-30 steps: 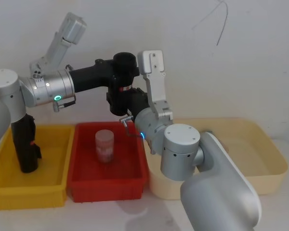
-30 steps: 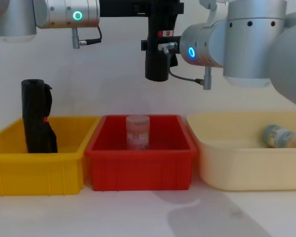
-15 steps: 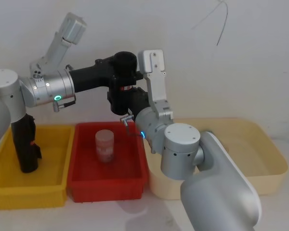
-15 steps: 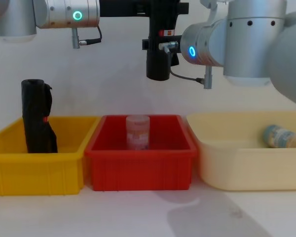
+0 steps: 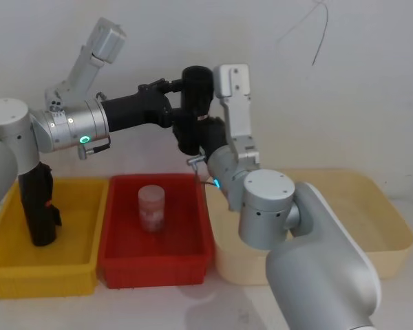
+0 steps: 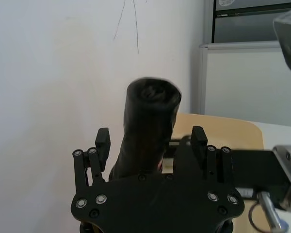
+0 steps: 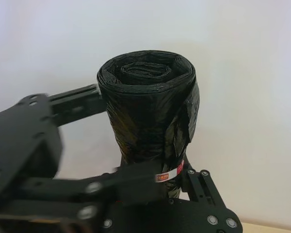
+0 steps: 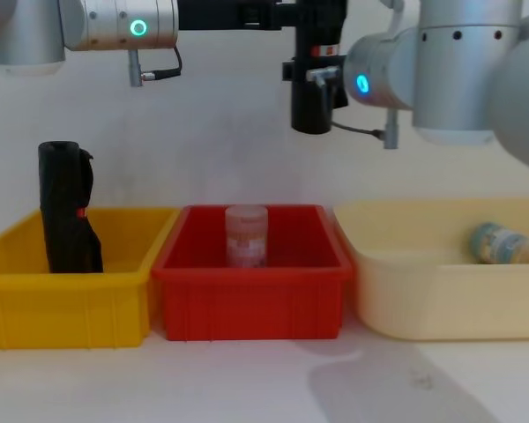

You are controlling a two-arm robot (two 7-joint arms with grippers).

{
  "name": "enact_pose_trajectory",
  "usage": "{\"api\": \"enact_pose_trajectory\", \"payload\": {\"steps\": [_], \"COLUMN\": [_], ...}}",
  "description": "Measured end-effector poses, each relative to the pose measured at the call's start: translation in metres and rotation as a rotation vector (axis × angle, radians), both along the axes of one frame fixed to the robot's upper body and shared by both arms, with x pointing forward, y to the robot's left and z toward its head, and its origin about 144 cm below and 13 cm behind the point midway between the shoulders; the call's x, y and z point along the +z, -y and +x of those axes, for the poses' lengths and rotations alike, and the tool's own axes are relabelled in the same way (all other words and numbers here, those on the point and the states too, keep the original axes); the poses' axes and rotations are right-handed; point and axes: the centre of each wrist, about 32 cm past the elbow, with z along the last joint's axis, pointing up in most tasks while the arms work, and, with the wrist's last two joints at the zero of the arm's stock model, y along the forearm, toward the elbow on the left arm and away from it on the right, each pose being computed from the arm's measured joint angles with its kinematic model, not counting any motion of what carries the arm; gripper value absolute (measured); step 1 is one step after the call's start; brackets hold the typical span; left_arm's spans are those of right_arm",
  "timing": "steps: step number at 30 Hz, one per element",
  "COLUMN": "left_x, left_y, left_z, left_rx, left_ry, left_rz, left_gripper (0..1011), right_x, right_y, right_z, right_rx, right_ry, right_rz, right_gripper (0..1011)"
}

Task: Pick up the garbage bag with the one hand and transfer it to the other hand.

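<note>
The bag roll (image 5: 195,108) hangs upright in the air above the gap between the red bin (image 5: 196,256) and the cream bin (image 5: 392,234), held at the meeting point of both arms. The left gripper (image 5: 177,114), on the green-ringed arm, reaches in from the left; in its wrist view its fingers (image 6: 103,141) stand apart on either side of the roll (image 6: 148,126), released rather than pinching. The right gripper (image 5: 205,135), on the blue-ringed arm, is clenched on the roll's lower part; in its wrist view the roll (image 7: 148,109) rises straight out of its fingers (image 7: 196,182). A small red-and-white label (image 7: 169,174) bands the roll just above that grip; its print is too small to read. A second black roll (image 8: 66,207) stands in the yellow bin (image 8: 115,313). A pale jar (image 8: 246,234) stands in the red bin, and another jar (image 8: 507,243) lies in the cream bin.
</note>
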Motion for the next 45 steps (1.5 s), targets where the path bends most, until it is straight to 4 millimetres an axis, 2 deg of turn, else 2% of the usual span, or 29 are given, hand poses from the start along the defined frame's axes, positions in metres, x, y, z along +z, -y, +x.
{"api": "enact_pose_trajectory", "payload": {"steps": [8,10,16,23,31,34,35,38,39,42,45], "left_x": [0.000,0.000,0.000,0.000,0.000,0.000,0.000,0.000,0.000,0.000,0.000], "left_y": [0.000,0.000,0.000,0.000,0.000,0.000,0.000,0.000,0.000,0.000,0.000], "left_z": [0.000,0.000,0.000,0.000,0.000,0.000,0.000,0.000,0.000,0.000,0.000], "left_rx": [0.000,0.000,0.000,0.000,0.000,0.000,0.000,0.000,0.000,0.000,0.000], "left_ry": [0.000,0.000,0.000,0.000,0.000,0.000,0.000,0.000,0.000,0.000,0.000], "left_rz": [0.000,0.000,0.000,0.000,0.000,0.000,0.000,0.000,0.000,0.000,0.000], "left_gripper": [1000,1000,1000,1000,1000,1000,1000,1000,1000,1000,1000], "right_x": [-0.005,-0.010,-0.020,-0.027,-0.027,-0.028,-0.028,-0.027,-0.027,-0.027,-0.027], "right_y": [0.022,0.035,0.057,0.068,0.075,0.075,0.076,0.076,0.076,0.076,0.077], "right_z": [-0.005,-0.010,-0.018,-0.019,-0.004,-0.002,-0.001,0.002,0.002,0.004,0.005], "right_rx": [-0.051,-0.074,-0.116,-0.165,-0.239,-0.248,-0.254,-0.263,-0.265,-0.272,-0.277], "right_ry": [-0.001,-0.003,-0.023,-0.062,-0.104,-0.110,-0.112,-0.115,-0.116,-0.120,-0.122], "right_rz": [-0.004,-0.008,-0.029,-0.057,-0.078,-0.079,-0.080,-0.082,-0.082,-0.083,-0.085], "right_gripper": [542,542,542,542,547,597,663,730,792,845,943]}}
